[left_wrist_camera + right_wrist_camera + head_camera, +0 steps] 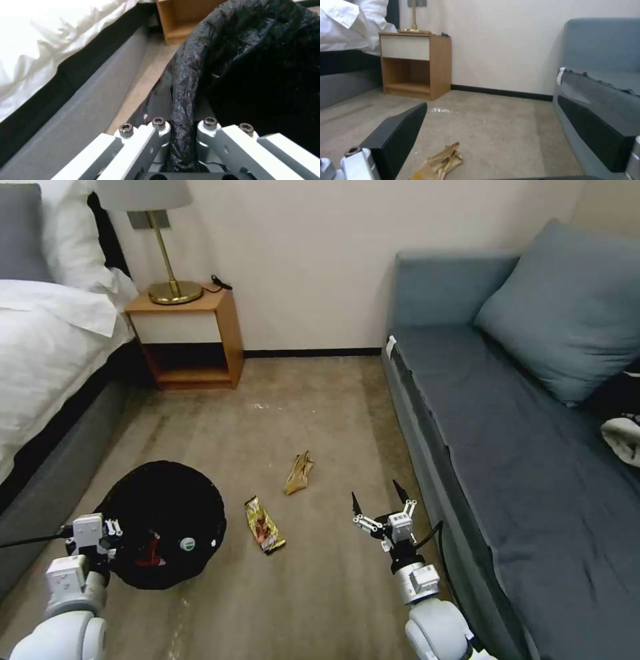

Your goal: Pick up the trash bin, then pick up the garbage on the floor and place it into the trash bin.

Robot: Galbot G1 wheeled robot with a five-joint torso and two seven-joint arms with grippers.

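Note:
The trash bin (175, 473), round and lined with a crinkly black bag, hangs tilted at the lower left. My left gripper (113, 528) is shut on its near rim; in the left wrist view the left gripper (182, 117) pinches the bag-covered rim (186, 82). Inside the bin lie a red wrapper (149, 553) and a bottle with a white cap (188, 544). On the carpet rest a yellow-brown wrapper (265, 525) and a crumpled tan wrapper (299, 473), which also appears (440, 162) in the right wrist view. My right gripper (378, 497) is open, low, just right of both wrappers.
A bed (47, 353) runs along the left, with a wooden nightstand (193, 337) and brass lamp (170, 260) at the back wall. A grey-blue sofa (520, 433) lines the right, close beside my right arm. Open carpet (307, 400) lies between them.

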